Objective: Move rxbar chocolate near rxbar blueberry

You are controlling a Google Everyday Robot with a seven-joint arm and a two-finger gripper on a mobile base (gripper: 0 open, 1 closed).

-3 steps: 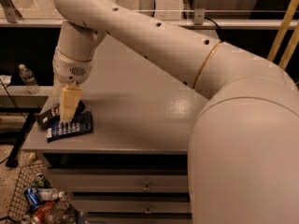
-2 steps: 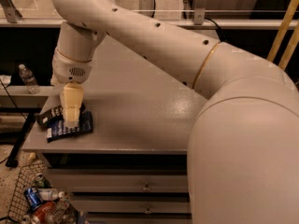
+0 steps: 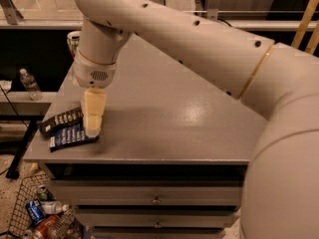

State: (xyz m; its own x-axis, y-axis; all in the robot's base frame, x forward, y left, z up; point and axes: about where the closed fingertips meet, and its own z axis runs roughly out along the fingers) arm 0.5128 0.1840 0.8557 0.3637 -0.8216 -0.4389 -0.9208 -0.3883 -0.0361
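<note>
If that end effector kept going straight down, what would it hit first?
Likely the right end of the blue bar: the end effector points down right over it, near a front corner of the table. The brown bar lies beside it, off that line. Depth is unclear, so they may be touching.

Dim, warm light is falling from above and glaring softly off the grey bench [image 3: 169,133], while the gripper [image 3: 92,130], hanging over the bench's front-left corner, is casting a small shadow below.
</note>
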